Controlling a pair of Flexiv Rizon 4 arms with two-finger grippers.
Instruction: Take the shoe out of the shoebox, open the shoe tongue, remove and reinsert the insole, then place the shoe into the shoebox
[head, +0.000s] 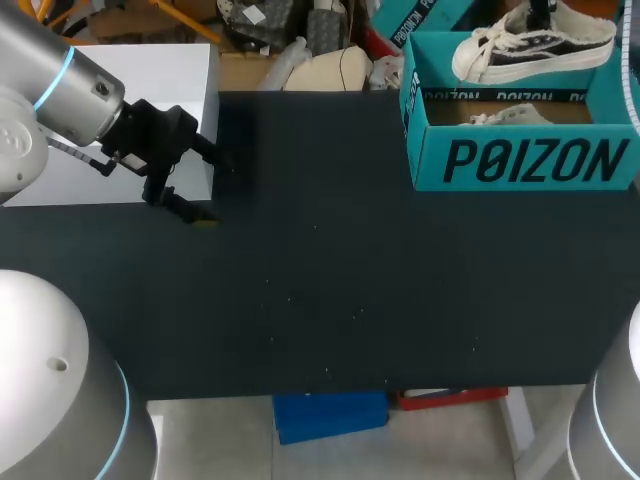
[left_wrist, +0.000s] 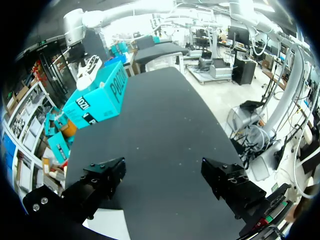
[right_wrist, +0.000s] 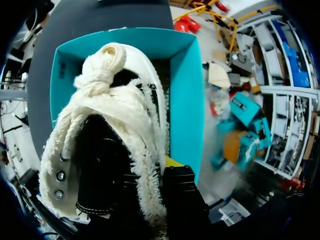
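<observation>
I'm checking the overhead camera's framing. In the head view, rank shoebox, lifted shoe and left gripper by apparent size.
Largest: shoebox.
Then the shoe, though it hangs above the shoebox, nearer the camera, which enlarges it.
Smallest: left gripper, not far behind the shoe, so that order is unsure.

Big black brand lettering on teal shoebox (head: 428, 165) front wall, side too.

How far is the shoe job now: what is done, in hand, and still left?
The shoe looks already lifted clear of the shoebox. The right gripper holds it by the collar above the box; the left gripper hangs open over the table. The laces are knotted, so probably only lowering the shoe into the box and letting go is left.
</observation>
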